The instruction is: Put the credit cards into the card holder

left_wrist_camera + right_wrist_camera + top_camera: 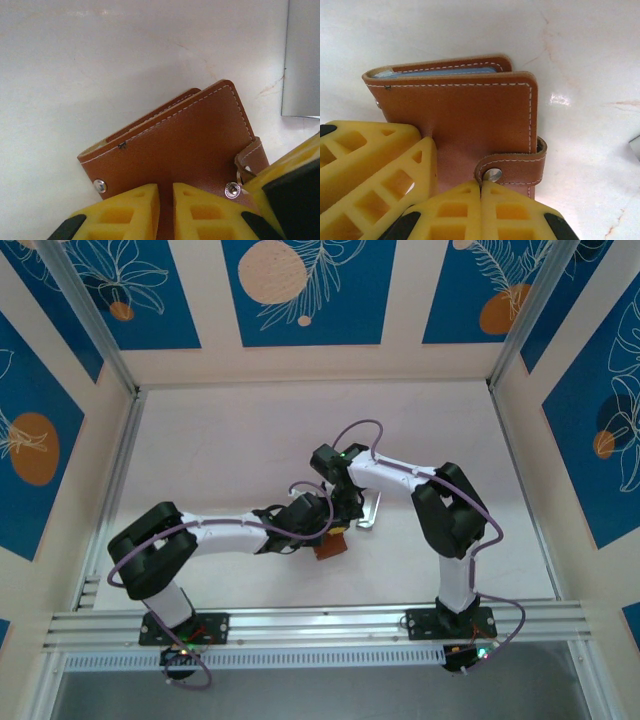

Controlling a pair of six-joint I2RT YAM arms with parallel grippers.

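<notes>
On the left, our left arm reaches in from its base towards the middle of the table (220, 430), forearm low and nearly level. The left gripper (166, 212) has its jaws almost together on the near edge of the card holder (185, 135), brown leather showing in the narrow gap between them, so we judge it a pinch on that edge.

The holder lies flat at the centre, straight ahead of both grippers and touching both. Its long axis runs across the left wrist view, tilted up to the right. The mouth faces away from the hands. A pale blue edge (440, 71) shows between the leaves, likely a card, and any further card would have to come in from that far side.

To the right, our right arm folds back from its base, elbow high, wrist pointing down. The right gripper (481, 212) is closed, its tips meeting just below the snap button (493, 174) on the strap (520, 165); whether it actually pinches the strap we cannot tell. Neither arm is nearer.

Further right, a silvery-grey piece (302, 60) lies just beside the holder.
</notes>
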